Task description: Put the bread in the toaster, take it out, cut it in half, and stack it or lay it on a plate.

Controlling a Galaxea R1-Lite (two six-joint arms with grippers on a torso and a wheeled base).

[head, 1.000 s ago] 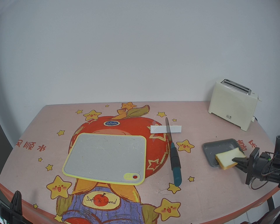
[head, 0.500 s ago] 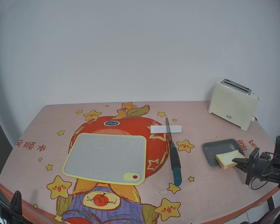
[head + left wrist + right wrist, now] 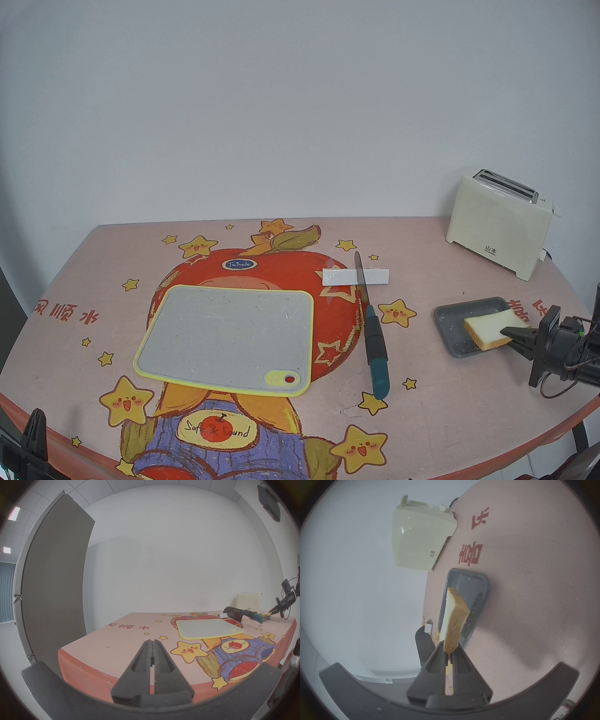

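**A:** Where was the bread?

**B:** The bread slice (image 3: 492, 329) (image 3: 453, 617) was pinched by one end in my right gripper (image 3: 507, 332) (image 3: 446, 651). The fingers were clamped tight on it, over the grey plate (image 3: 455, 314) (image 3: 481, 584) near the right edge of the table (image 3: 431, 412).

**A:** What had changed?

**B:** Within the last second I'd lifted it a little, and my gripper had shifted slightly toward that edge.

**A:** Anything hard to see?

**B:** The slice hid the plate's near right corner, so I couldn't tell whether they touched.

**A:** Room to move?

**B:** Bare tabletop lay between the plate and the toaster (image 3: 500, 224) (image 3: 422, 542) at the far right corner. The knife (image 3: 375, 340) and cutting board (image 3: 228, 337) lay well apart, mid-table. My left gripper (image 3: 152, 645) hung pressed together, empty, off the near left corner.
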